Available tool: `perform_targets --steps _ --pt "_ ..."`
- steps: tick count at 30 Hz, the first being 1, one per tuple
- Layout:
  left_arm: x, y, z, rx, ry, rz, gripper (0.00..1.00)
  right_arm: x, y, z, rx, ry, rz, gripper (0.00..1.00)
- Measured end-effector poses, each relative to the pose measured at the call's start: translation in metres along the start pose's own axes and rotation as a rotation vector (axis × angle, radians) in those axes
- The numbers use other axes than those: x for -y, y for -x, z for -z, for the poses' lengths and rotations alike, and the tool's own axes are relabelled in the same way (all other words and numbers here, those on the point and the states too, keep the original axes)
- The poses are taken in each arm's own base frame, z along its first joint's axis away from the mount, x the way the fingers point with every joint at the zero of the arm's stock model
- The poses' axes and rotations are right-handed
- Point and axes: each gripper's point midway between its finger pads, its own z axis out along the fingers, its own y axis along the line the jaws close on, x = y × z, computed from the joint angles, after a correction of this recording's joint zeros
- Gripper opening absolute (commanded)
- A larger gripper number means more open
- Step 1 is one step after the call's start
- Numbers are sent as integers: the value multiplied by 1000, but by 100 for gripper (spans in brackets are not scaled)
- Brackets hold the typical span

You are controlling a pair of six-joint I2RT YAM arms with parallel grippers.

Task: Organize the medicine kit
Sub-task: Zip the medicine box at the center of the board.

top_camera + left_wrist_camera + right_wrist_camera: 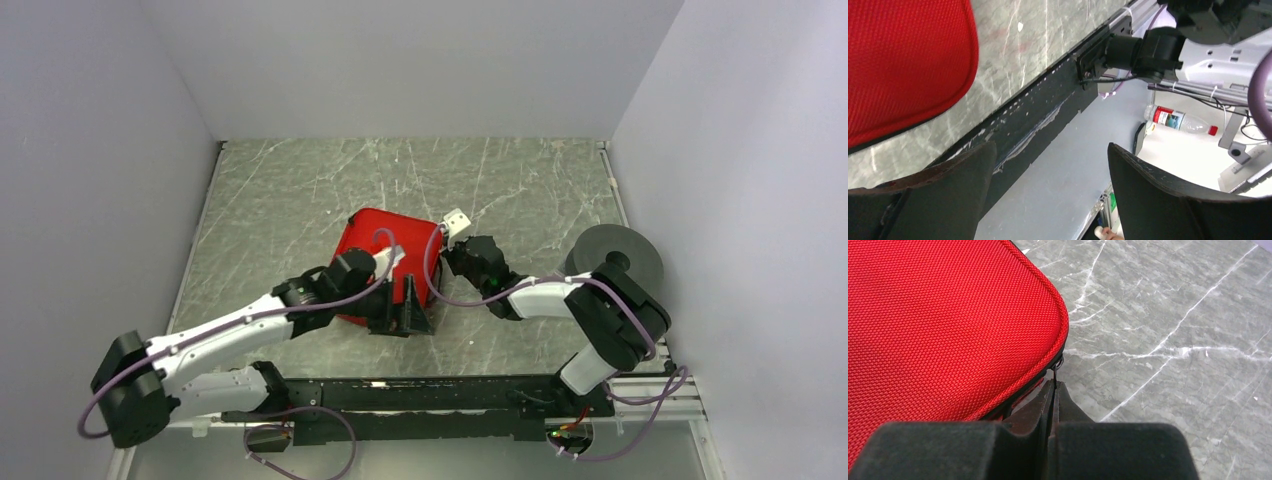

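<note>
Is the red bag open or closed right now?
Closed: the medicine kit has its lid flat on its base. The right gripper pinches the zip pull at one corner. How far it's zipped, cannot tell.

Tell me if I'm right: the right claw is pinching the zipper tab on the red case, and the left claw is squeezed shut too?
Not quite. The left gripper is open, spread wide with nothing held; the left wrist view shows it. The right gripper is indeed pinching the zipper tab on the red case.
</note>
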Motion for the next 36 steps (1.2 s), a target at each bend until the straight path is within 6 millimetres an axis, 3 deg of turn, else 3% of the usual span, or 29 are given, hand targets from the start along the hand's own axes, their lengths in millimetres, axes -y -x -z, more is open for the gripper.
perform_targets --steps 7,13,18,26,29,36 --pt "17 17 -41 12 15 -2 90 2 -5 15 -2 -2 -16 0" --pt "9 23 -67 29 64 5 90 3 -7 26 -5 0 -29 0" --pt "8 27 -77 51 79 19 89 4 -11 35 -6 -2 -43 0" --pt "-4 35 -68 122 98 65 89 2 -14 46 -3 9 -78 0" --pt "-19 45 -54 164 103 101 89 -2 -16 52 1 22 -83 0" --pt "-64 88 -17 312 150 172 89 -25 -15 64 20 86 -76 0"
